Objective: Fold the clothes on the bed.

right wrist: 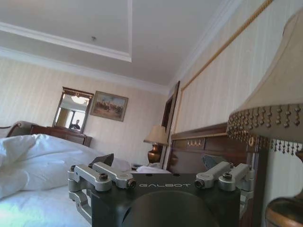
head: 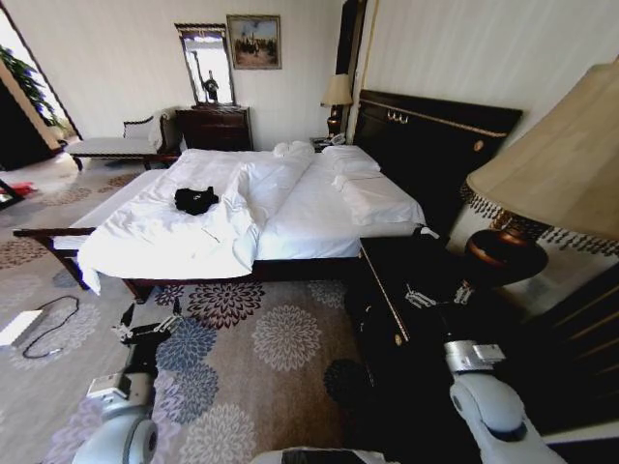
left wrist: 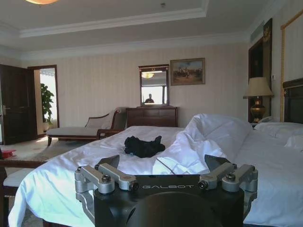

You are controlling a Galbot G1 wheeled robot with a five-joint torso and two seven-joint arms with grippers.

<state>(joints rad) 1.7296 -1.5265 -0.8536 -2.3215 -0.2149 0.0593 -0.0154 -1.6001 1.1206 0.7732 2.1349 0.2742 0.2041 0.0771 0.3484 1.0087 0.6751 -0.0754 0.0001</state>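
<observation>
While the robot stands off from the bed (head: 319, 217) on the patterned carpet (head: 261, 358), the step in hand looks like the approach, and nothing of the folding has begun. To do it well, I would judge the base should close on the long side edge nearest the robot, toward the foot corner, since the clothes (head: 196, 200) lie on the foot half of the duvet, inboard of that edge and well apart from the pillows (head: 348, 159) at the headboard (head: 426, 145). The dark nightstand (head: 416, 290) and its lamp (head: 556, 164) sit close by the right arm, so that side wants care in any turn. The left gripper (head: 151, 324) hangs low over the carpet with its fingers spread wide and nothing between them; the right gripper (head: 438, 294) is held over the nightstand, likewise open and empty, as its wrist view confirms. The clothes themselves are a small black heap, crumpled and bunched, with no sleeve or hem that can be told apart; in the left wrist view the heap (left wrist: 143, 146) rests just beside a raised ridge of rumpled duvet (left wrist: 208, 137), which could hamper spreading it flat.
</observation>
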